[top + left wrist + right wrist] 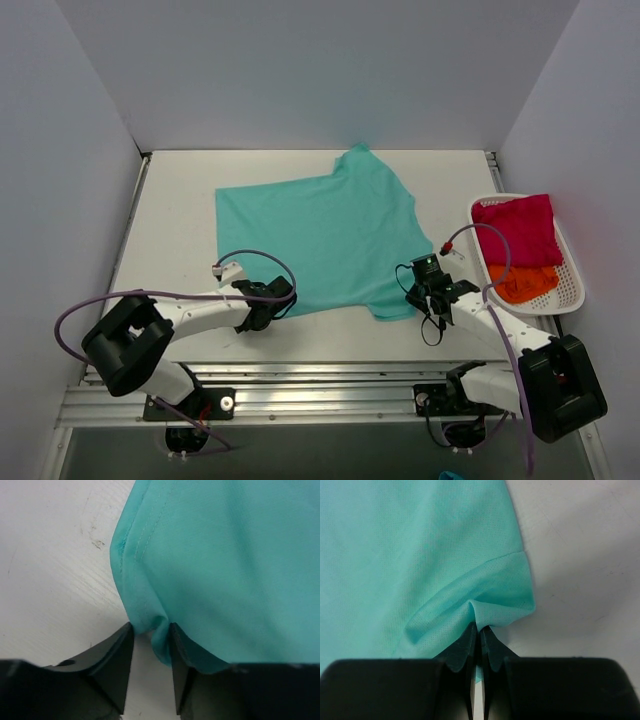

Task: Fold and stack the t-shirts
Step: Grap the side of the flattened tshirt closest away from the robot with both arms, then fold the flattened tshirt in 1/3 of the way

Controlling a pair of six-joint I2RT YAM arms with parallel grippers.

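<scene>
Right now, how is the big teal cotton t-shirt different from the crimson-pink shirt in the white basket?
The teal t-shirt lies spread out on the white table; the crimson-pink shirt sits bunched in the white mesh basket. The left gripper is still open around the teal t-shirt's near edge and the right gripper pinches it; no gripper touches the crimson-pink shirt. Spread out, the teal t-shirt covers far more room than the crimson-pink shirt. Both are plain, one-colour cloth.

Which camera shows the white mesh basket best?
The top external view: the white mesh basket sits whole at the right edge of the table, holding the crimson-pink t-shirt and orange t-shirt. Both wrist views show teal t-shirt and table, no basket.
</scene>
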